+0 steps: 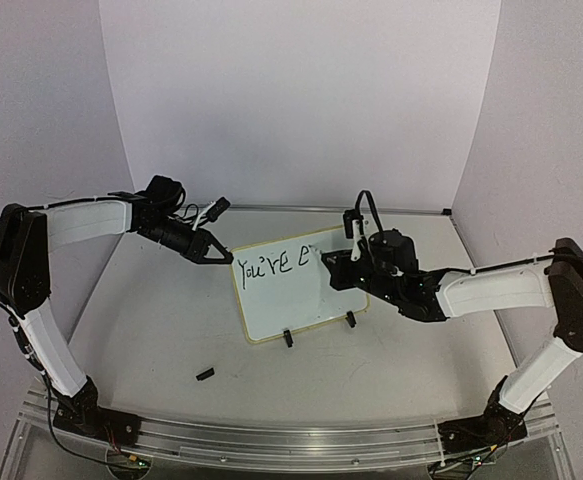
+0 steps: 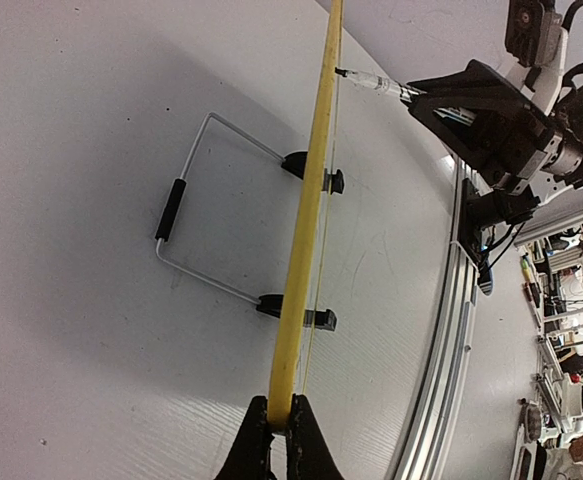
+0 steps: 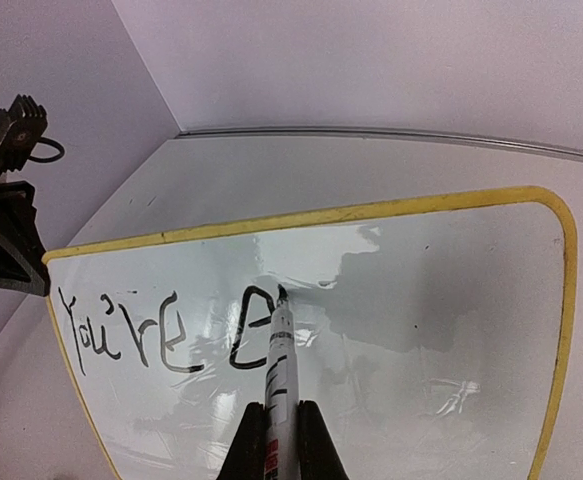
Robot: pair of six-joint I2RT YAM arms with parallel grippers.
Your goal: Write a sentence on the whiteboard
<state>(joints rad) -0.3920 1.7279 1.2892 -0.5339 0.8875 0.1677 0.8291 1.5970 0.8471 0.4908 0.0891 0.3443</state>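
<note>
A: Where is the whiteboard (image 1: 296, 305)?

B: Around the middle of the table (image 1: 151, 330). It stands propped up and leaning back on two black clip feet (image 1: 288, 338), with its written face turned to the near side. From the left wrist view a bent wire stand (image 2: 186, 215) shows on the table behind it.

A: And the left gripper (image 1: 221, 256)?

B: It is at the board's upper left corner. Its jaws are clamped together on the thin yellow rim, which runs straight up between the fingertips in the left wrist view.

A: What about the right gripper (image 3: 279, 435)?

B: It is on the board's right side, in front of the face, with its jaws closed tight on a marker (image 3: 277, 365). The marker's barrel sticks out past the fingers and its black tip touches the white surface.

A: How much of the sentence (image 3: 161, 335) is there?

B: "You're" in thin, uneven black letters on the left half of the board, then one rounded letter just to its right. The marker tip sits at the top of that letter. The right half of the board is bare, with some glare on it.

A: Anything else on the table?

B: A small black piece (image 1: 205, 374) lies near the front, to the left of the board and well apart from it. I cannot tell what it is.
</note>
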